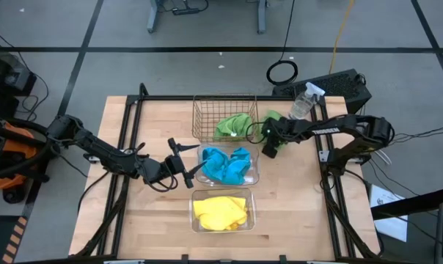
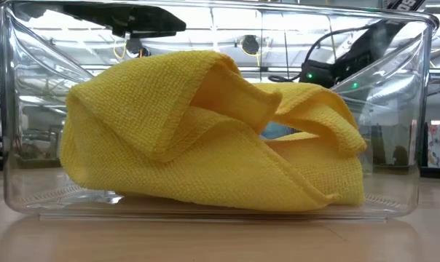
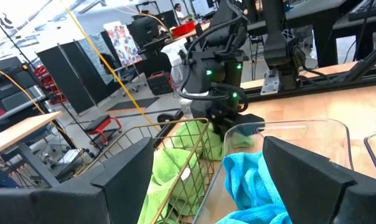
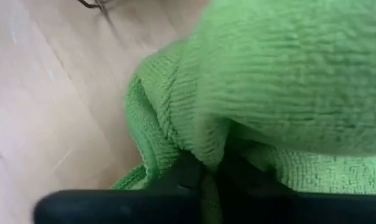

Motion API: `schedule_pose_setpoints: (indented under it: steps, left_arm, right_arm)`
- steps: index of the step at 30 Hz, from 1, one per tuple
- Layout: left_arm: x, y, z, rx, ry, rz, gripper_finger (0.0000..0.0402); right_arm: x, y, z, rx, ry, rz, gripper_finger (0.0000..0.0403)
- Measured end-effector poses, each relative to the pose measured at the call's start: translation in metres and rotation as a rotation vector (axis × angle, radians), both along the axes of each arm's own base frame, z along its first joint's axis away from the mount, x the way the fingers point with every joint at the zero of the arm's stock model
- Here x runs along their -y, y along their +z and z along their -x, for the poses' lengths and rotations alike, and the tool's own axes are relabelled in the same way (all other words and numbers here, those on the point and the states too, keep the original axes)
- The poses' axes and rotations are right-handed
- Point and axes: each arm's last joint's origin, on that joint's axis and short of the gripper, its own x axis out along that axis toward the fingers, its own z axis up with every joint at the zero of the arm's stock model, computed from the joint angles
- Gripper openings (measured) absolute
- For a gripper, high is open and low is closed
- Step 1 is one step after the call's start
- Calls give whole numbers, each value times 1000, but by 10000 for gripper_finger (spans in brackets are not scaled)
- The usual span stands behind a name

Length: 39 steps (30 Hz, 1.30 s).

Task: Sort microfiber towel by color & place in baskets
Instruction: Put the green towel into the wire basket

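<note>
Fuzzy green towel (image 4: 281, 93), bunched at centre frame, is pinched in the right end effector (image 4: 203, 177), whose fingers are closed.

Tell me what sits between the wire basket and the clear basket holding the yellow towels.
In the high view, the other clear basket with the blue towels sits between the wire basket and the yellow towels' basket.
</note>
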Motion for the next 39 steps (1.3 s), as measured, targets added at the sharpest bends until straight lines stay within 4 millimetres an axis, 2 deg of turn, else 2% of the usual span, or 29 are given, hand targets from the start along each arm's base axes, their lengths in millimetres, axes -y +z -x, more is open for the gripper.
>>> schedule_pose_setpoints:
  steps: [6, 11, 17, 23, 29, 33, 39]
  left_arm:
    - [1, 0, 0, -1, -33, 2, 308]
    - [4, 0, 0, 1, -95, 6, 308]
    - [10, 12, -5, 34, -199, 22, 308]
    - [13, 22, -8, 71, -277, 58, 308]
    - [13, 23, -9, 82, -277, 62, 308]
    - [16, 26, -12, 155, -321, 81, 308]
    - [21, 25, -23, 297, -450, 91, 311]
  right_arm:
    - [-29, 1, -7, 23, -17, -30, 17]
    - [-68, 15, -9, 101, 16, -91, 4]
    - [-114, 49, -2, 302, 34, -19, 3]
    - [-151, 85, 12, 571, 90, 29, 3]
    - [-180, 118, 17, 853, 237, 128, 2]
    - [-193, 136, 17, 996, 332, 182, 2]
    - [-206, 146, 10, 1110, 431, 262, 2]
